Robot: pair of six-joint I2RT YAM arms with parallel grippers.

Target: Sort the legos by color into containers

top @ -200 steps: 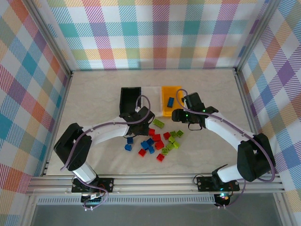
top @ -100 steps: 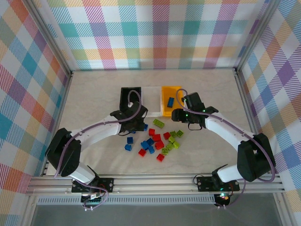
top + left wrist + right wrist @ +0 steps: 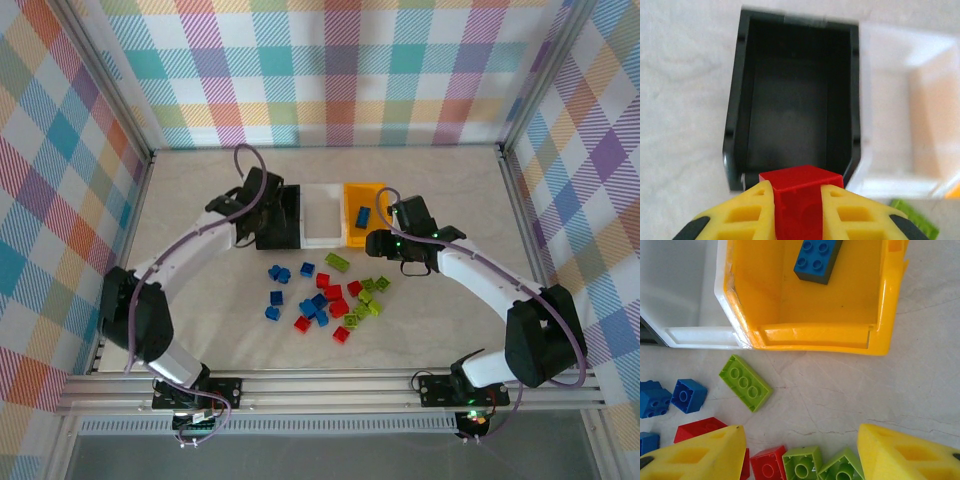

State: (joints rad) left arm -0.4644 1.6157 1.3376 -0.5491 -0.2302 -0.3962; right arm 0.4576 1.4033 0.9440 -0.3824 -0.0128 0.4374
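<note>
Left gripper (image 3: pixel 800 202) clamped on a red lego (image 3: pixel 800 182), bottom centre of its wrist view, just below the black bin (image 3: pixel 737 100). Right gripper (image 3: pixel 801 435) half open, empty, below the orange bin (image 3: pixel 815 335).

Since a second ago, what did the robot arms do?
The left gripper, shut on a red brick, swung away from the loose bricks, farther back and left, to the black bin's near edge. The right gripper stayed open above those bricks. The white bin, and the orange-yellow bin with its blue brick, did not move.
</note>
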